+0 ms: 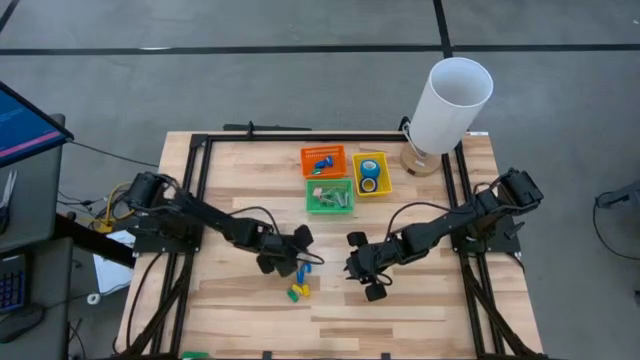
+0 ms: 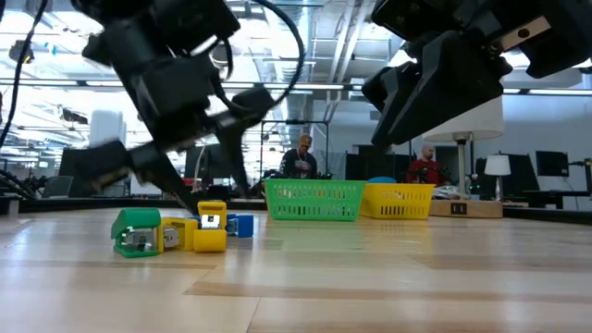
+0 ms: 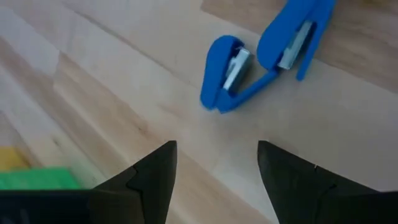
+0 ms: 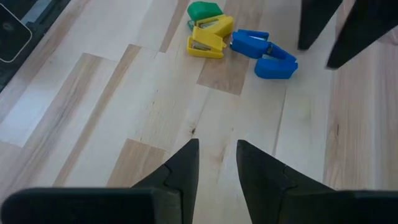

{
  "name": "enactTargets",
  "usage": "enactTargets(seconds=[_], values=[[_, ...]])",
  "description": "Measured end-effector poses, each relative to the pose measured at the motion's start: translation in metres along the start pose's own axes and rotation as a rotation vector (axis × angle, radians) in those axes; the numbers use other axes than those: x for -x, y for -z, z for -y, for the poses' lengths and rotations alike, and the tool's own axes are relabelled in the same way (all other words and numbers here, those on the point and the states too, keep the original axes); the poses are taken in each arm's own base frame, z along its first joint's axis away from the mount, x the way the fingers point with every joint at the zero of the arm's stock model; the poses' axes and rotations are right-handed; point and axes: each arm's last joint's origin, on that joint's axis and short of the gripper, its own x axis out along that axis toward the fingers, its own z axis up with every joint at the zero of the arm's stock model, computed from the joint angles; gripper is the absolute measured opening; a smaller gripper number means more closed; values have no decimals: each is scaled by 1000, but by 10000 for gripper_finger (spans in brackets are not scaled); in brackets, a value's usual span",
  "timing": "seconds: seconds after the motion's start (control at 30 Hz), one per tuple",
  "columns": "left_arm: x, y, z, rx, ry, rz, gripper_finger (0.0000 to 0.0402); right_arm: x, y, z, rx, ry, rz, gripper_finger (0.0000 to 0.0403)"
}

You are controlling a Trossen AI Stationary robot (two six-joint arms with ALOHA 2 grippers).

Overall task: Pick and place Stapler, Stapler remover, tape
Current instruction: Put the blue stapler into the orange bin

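Two small blue staplers [image 3: 227, 71] lie side by side on the wooden table [image 1: 420, 300], touching each other. Two yellow staplers [image 4: 208, 38] and a green one [image 4: 204, 10] lie close by on the side toward the near edge. My left gripper [image 3: 217, 162] hovers open just above the table, short of the blue pair, and touches nothing. My right gripper [image 4: 217, 155] hangs to the right of the group, clear of the table, its fingers a narrow gap apart with nothing between them. Two blue tape rolls [image 1: 369, 176] lie in the yellow bin [image 1: 384, 160].
An orange bin [image 1: 323, 160] and a green bin [image 1: 330, 195] with small items stand by the yellow bin at the far middle. A tall white cylinder [image 1: 450, 105] on a wooden base stands at the far right corner. Bare wood lies along the near edge.
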Motion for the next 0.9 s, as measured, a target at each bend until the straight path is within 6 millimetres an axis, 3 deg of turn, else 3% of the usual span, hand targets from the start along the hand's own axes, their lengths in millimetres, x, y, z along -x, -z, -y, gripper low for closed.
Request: enactTargets(seconds=[0.17,0.63,0.9], values=[[-9,-3,0,-58,-23,13,214,0,0,0,2,0,-3,101],[-6,-27,8,-108,-6,223,214,0,0,0,2,-1,-1,101],[-11,-20,0,-19,-16,232,214,0,0,0,0,-1,0,101]])
